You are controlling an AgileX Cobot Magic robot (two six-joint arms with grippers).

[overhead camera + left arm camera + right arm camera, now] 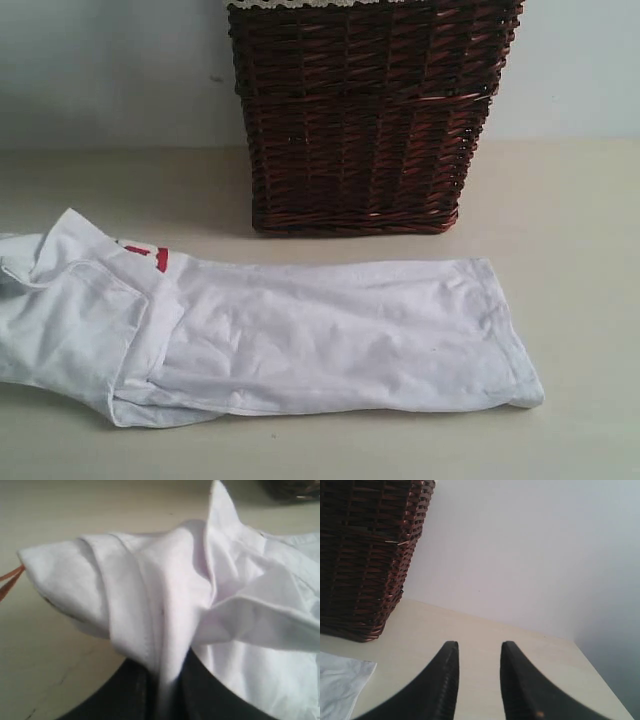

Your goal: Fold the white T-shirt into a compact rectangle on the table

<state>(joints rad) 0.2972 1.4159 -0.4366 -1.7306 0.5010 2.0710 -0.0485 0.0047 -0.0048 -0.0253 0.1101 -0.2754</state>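
Left tool [169,682] pinches one end of the white T-shirt [330,330] on the tabletop [580,220], while right tool [479,650] stands spread, empty, near the other end.

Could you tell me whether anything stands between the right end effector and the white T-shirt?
Nothing visible does: only bare table separates the open right end effector from the white T-shirt; the wicker basket stands aside.

Rumpled white T-shirt [330,335], folded into a long strip, across cream table [580,250], left end bunched
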